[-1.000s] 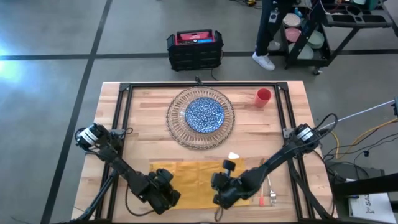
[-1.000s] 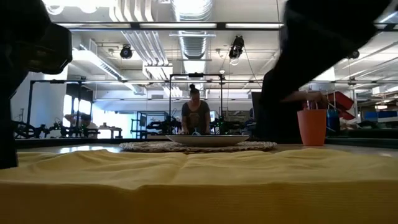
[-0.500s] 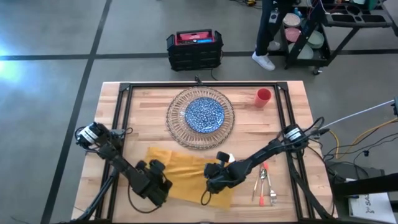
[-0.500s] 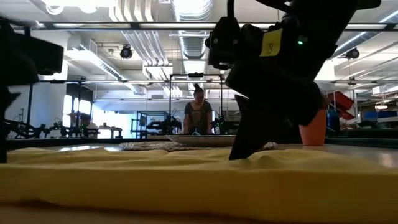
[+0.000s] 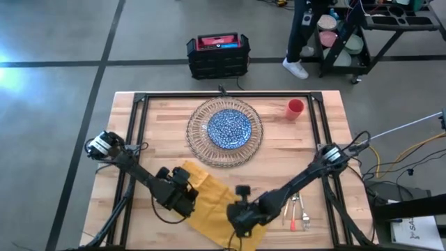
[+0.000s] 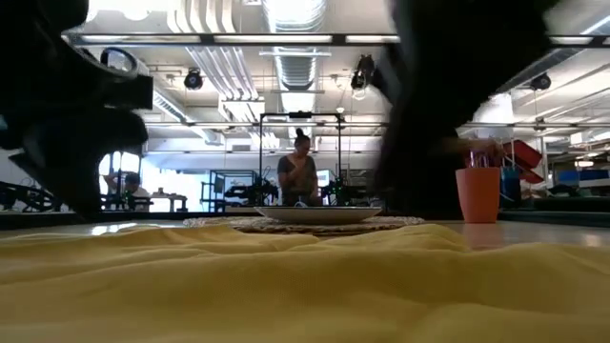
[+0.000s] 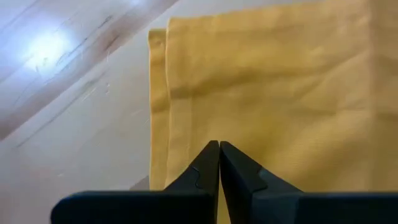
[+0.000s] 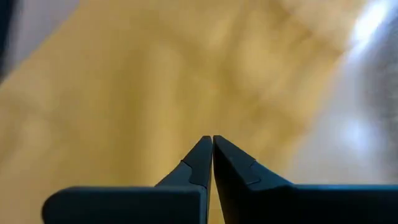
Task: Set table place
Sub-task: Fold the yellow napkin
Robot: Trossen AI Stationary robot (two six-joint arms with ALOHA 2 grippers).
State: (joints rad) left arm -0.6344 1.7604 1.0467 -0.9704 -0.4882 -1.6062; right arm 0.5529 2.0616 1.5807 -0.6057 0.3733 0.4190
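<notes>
A black plastic crate with a red top (image 5: 218, 56) sits on the grey concrete floor (image 5: 63, 84) just beyond the bench's far edge. Near a black metal cart (image 5: 376, 35) holding bowls and dishes stands a person in dark trousers and white shoes (image 5: 300, 38). In the low view, another person in a grey top (image 6: 301, 176) stands in the room behind.

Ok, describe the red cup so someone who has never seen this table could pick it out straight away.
Start from the table and find the big round woven placemat with the blue plate at its far middle. The cup stands upright on bare wood beside the placemat, toward the far corner on the right arm's side. It is the only red cup on the table, small and standing alone.
</notes>
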